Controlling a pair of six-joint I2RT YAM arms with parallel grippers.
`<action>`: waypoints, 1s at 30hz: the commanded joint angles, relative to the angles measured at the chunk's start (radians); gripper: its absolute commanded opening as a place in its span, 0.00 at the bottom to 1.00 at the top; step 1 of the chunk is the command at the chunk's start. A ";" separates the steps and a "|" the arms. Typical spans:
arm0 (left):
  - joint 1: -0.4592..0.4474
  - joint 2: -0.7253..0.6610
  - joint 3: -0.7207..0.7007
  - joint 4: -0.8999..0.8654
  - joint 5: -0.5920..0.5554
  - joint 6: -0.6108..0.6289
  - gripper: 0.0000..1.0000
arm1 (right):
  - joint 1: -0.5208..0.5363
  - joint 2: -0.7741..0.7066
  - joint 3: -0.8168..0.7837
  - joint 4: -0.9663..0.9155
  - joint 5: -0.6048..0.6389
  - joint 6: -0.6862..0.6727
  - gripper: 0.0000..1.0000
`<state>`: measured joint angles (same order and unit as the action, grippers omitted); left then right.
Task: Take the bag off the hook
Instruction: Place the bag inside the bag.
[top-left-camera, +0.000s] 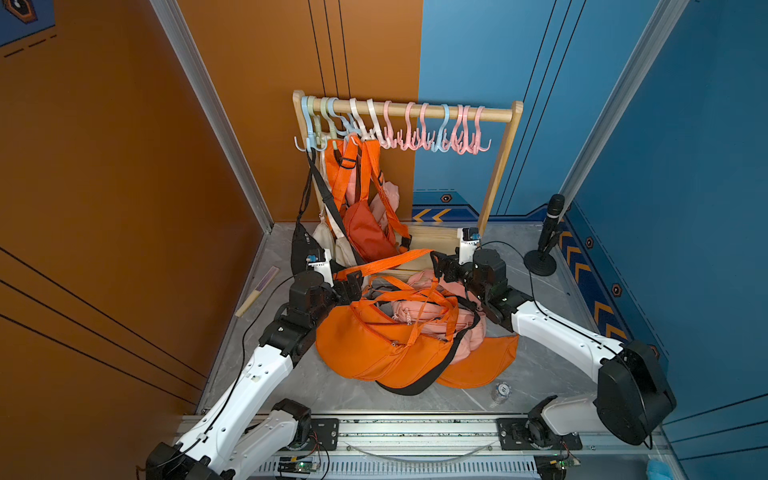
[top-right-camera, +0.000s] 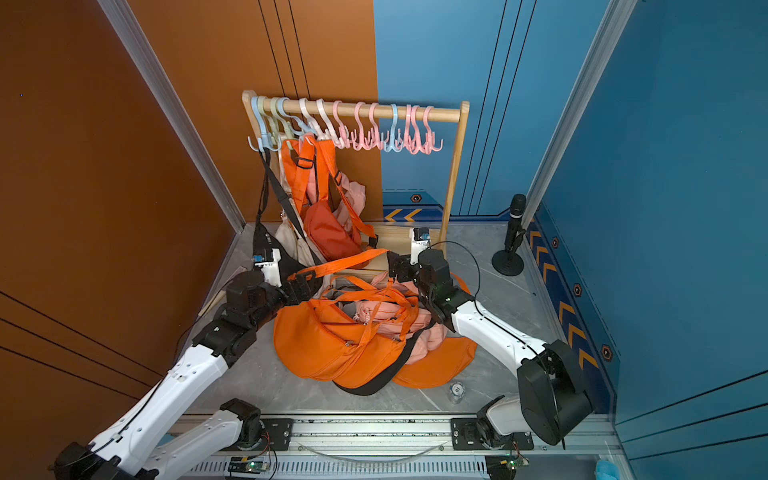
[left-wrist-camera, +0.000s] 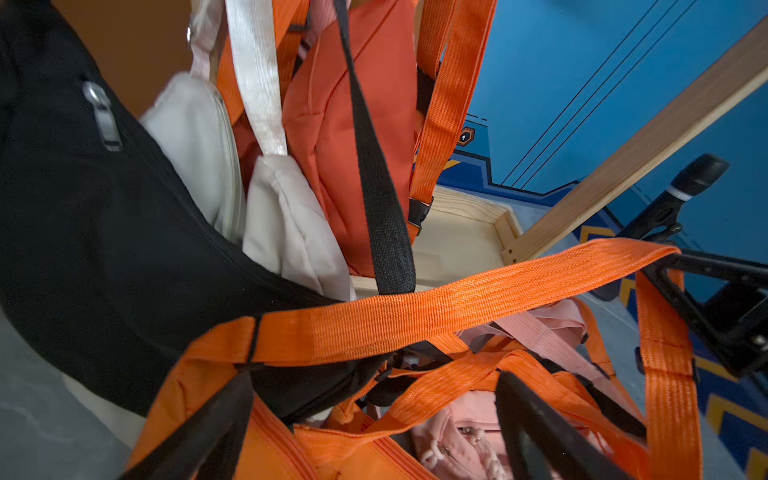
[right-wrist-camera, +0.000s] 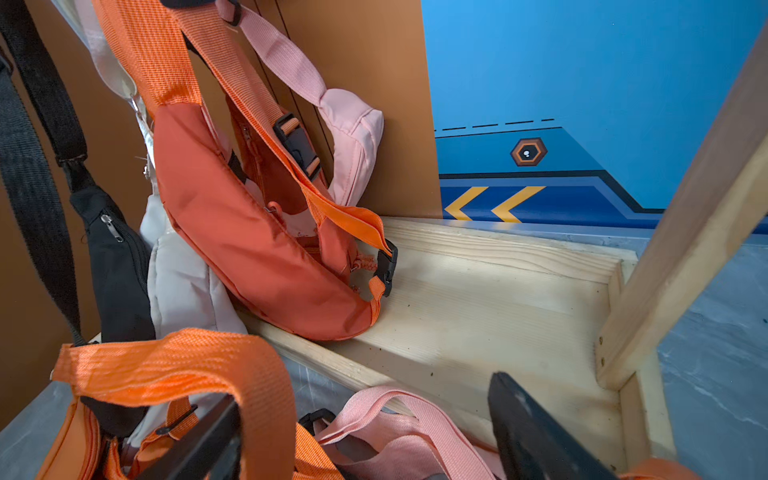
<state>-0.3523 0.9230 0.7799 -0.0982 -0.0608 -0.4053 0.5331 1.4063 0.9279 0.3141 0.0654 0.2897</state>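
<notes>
We find the orange crescent-shaped fabric bag (top-left-camera: 374, 349) lying on top of a heap of orange and pink bags (top-left-camera: 471, 334) on the grey marbled table (top-left-camera: 540, 370), clear of the pastel plastic hooks (top-left-camera: 415, 139) on the wooden rail (top-left-camera: 490, 114). An orange webbing strap (top-left-camera: 390, 259), apparently its own, spans between our two pincers. The left pincer (left-wrist-camera: 374, 380) stands with its jaws wide apart, and so does the right pincer (right-wrist-camera: 365, 392); neither clamps anything. Yet in the right wrist view the strap drapes over one finger (right-wrist-camera: 199, 444) of the right pincer, and in the left wrist view it lies across the left one's gap. The risk, as we judge it, is snagging. If either arm draws back with webbing looped on a finger, it would drag the bag off the heap. The black strap (left-wrist-camera: 382, 208) of the hanging black bag (left-wrist-camera: 104, 249), close by the left pincer, could catch too and tug the rack.
</notes>
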 joint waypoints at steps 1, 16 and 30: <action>0.016 -0.021 0.065 -0.049 -0.038 0.044 0.99 | -0.007 -0.042 -0.004 -0.023 0.022 0.014 0.91; 0.237 0.078 0.222 0.006 0.120 0.008 1.00 | 0.041 -0.140 0.025 -0.268 -0.133 -0.013 1.00; 0.340 0.248 0.380 0.100 0.178 -0.034 0.97 | 0.137 -0.144 0.057 -0.423 -0.207 -0.003 1.00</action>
<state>-0.0372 1.1526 1.1236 -0.0452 0.0902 -0.4255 0.6628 1.2716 0.9421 -0.0620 -0.1123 0.2893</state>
